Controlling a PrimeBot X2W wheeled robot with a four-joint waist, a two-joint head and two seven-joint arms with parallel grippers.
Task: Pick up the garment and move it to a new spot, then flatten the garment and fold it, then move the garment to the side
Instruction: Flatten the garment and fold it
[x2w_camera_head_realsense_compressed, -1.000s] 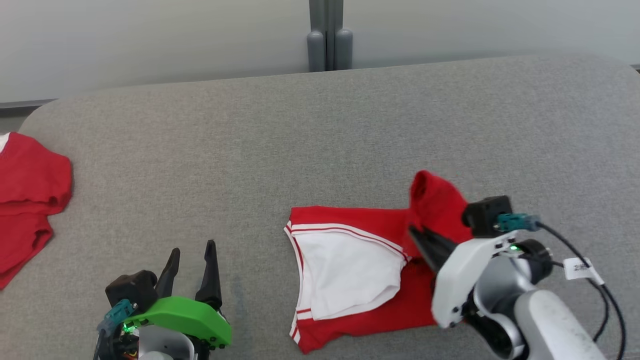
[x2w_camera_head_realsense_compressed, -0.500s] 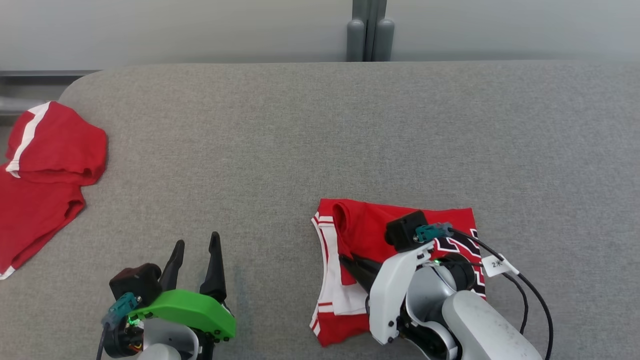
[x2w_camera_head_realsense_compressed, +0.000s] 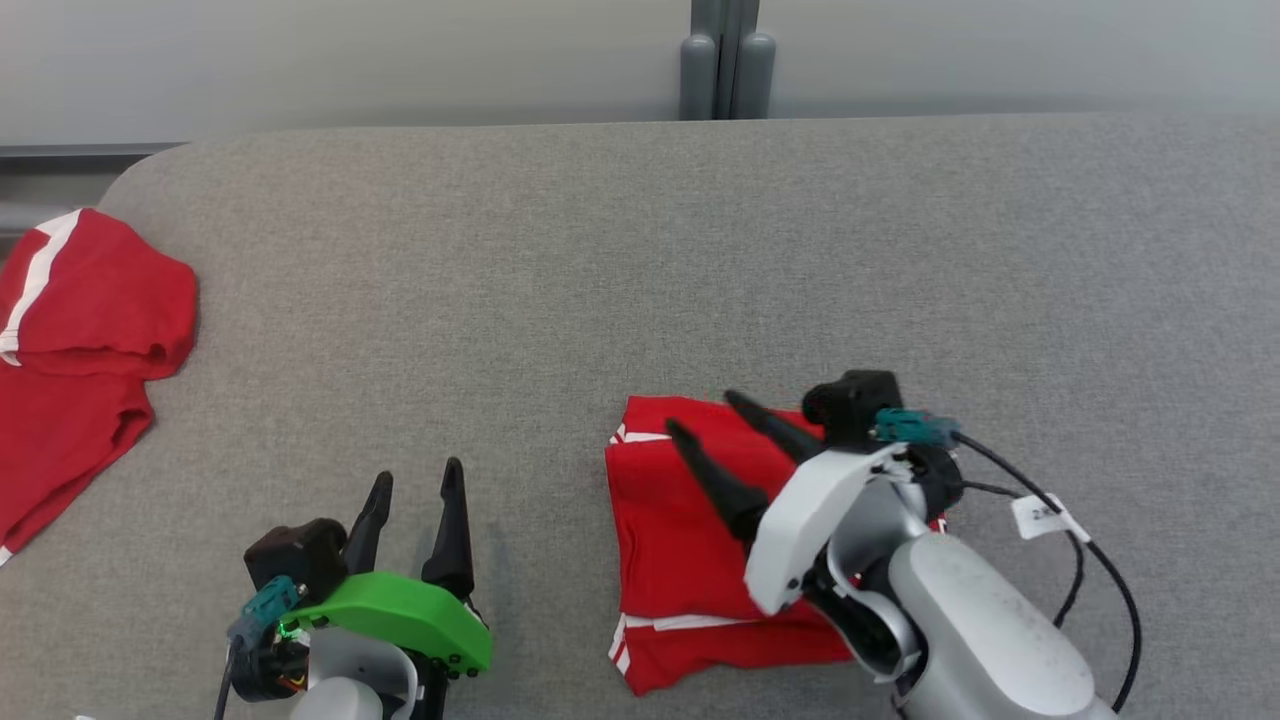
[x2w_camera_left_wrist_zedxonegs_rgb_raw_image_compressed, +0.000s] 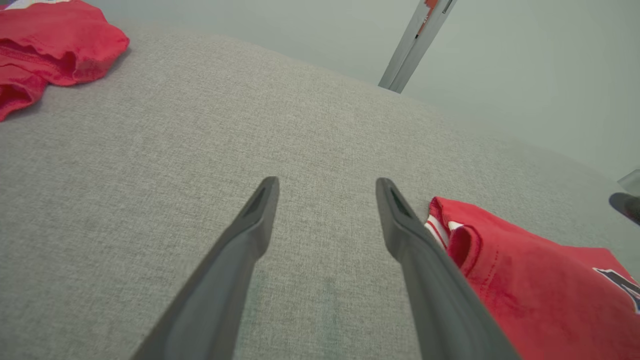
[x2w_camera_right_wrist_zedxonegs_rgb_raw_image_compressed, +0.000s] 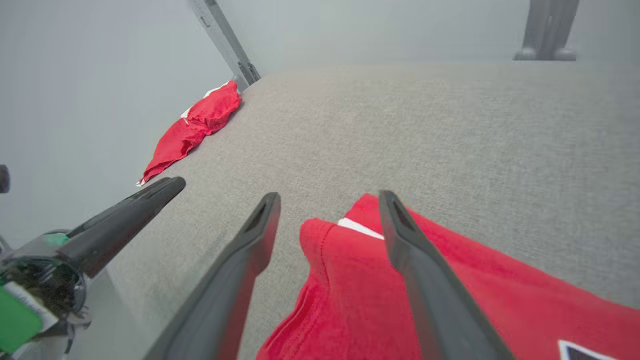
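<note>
The red garment (x2w_camera_head_realsense_compressed: 660, 530) with white trim lies folded into a compact rectangle on the grey cloth-covered table (x2w_camera_head_realsense_compressed: 600, 280), right of centre near the front edge. My right gripper (x2w_camera_head_realsense_compressed: 698, 411) hovers just over its top left corner, open, with nothing between the fingers; the right wrist view shows the garment (x2w_camera_right_wrist_zedxonegs_rgb_raw_image_compressed: 360, 280) under the open gripper (x2w_camera_right_wrist_zedxonegs_rgb_raw_image_compressed: 329, 195). My left gripper (x2w_camera_head_realsense_compressed: 419, 470) stands open over bare table to the garment's left, apart from it. In the left wrist view the gripper (x2w_camera_left_wrist_zedxonegs_rgb_raw_image_compressed: 327, 180) is empty, with the garment (x2w_camera_left_wrist_zedxonegs_rgb_raw_image_compressed: 525, 280) to its right.
A second red garment (x2w_camera_head_realsense_compressed: 80, 350) lies crumpled at the table's left edge, also seen in the wrist views (x2w_camera_left_wrist_zedxonegs_rgb_raw_image_compressed: 55, 40) (x2w_camera_right_wrist_zedxonegs_rgb_raw_image_compressed: 195, 125). A grey post (x2w_camera_head_realsense_compressed: 720, 60) stands behind the table against the pale wall. Bare grey surface spans the middle and right.
My right gripper carried the garment's right part over to the left, covering the white inside, then let go and opened. The head camera also shifted. The left gripper stayed open.
</note>
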